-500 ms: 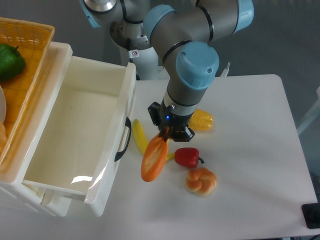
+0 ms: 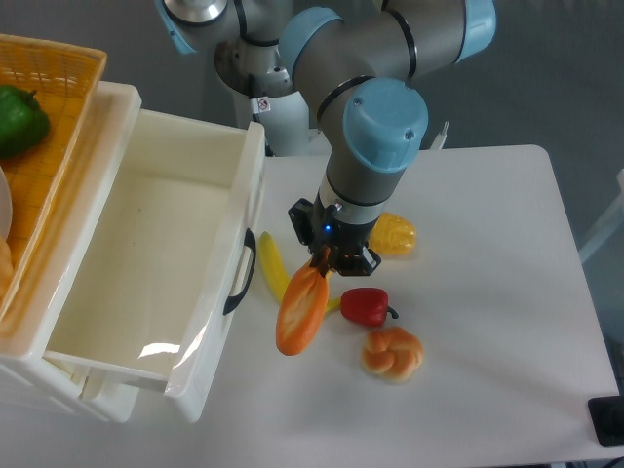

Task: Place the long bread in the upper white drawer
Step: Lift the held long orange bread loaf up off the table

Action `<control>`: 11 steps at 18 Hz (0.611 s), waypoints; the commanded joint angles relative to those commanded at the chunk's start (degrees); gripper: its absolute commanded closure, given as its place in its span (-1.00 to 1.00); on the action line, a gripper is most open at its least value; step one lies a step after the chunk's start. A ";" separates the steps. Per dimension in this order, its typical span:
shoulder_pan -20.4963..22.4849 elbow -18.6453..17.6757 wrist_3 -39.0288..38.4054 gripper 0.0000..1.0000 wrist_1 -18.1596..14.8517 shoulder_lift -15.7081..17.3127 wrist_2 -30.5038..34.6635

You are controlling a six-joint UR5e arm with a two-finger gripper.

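My gripper [image 2: 323, 265] is shut on the upper end of the long bread [image 2: 300, 309], a glossy orange-brown loaf that hangs tilted down and to the left above the table. The upper white drawer [image 2: 146, 263] stands pulled open to the left, its inside bare, with a black curved handle [image 2: 241, 273] on its front. The bread is just right of the handle, outside the drawer.
A yellow banana [image 2: 271, 265] lies next to the drawer front under the bread. A red pepper [image 2: 366, 306], a round knotted bun [image 2: 392, 353] and a yellow corn piece [image 2: 393, 234] lie to the right. An orange basket [image 2: 54, 107] with a green pepper [image 2: 19, 119] sits at the upper left.
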 joint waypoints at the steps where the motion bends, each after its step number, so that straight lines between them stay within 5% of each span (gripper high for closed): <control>1: 0.53 0.00 0.00 1.00 -0.09 0.52 -0.17; 11: 1.06 0.18 -7.82 1.00 -4.74 6.93 -3.25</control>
